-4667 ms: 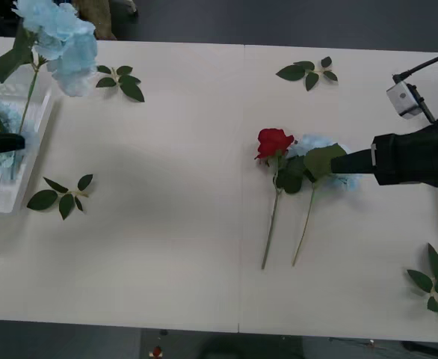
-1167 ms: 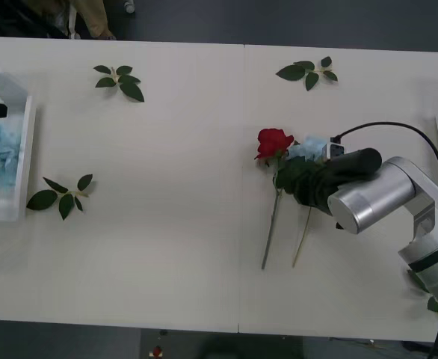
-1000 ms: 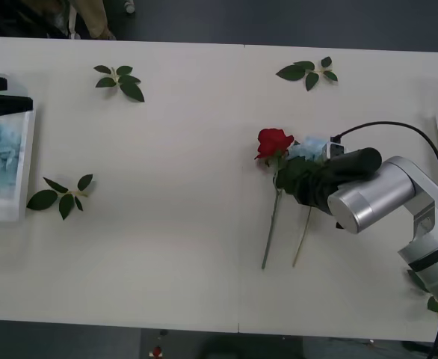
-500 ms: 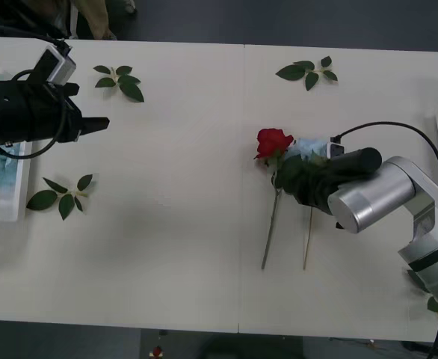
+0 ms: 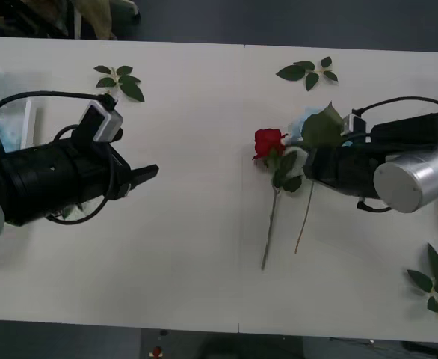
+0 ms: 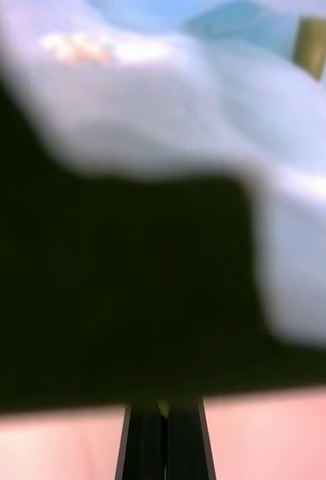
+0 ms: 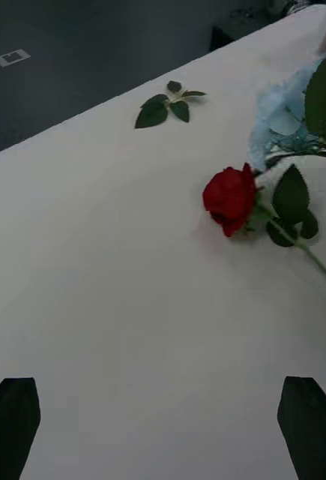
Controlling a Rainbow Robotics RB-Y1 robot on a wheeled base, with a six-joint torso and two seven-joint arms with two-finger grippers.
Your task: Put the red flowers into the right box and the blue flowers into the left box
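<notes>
A red flower (image 5: 267,142) lies on the white table right of centre, its stem pointing toward the front edge; it is also the rose (image 7: 230,199) in the left wrist view. Just right of it my right gripper (image 5: 309,163) is shut on a blue flower (image 5: 306,123), whose head and big leaf are raised off the table. Its pale petals (image 6: 207,112) loom close above the shut black fingers (image 6: 144,446). My left gripper (image 5: 146,175) hovers open over the table's left half, pointing toward the rose, with its fingers (image 7: 309,424) wide apart. The left box (image 5: 28,114) shows behind the left arm. The right box is out of view.
Loose green leaf sprigs lie at the back left (image 5: 122,78), the back right (image 5: 309,72) and the front right corner (image 5: 436,284). Open table stretches between the left gripper and the rose.
My left arm has swung away from the left box to the table's left half, gripper open. My right gripper has come down and shut on the blue flower.
</notes>
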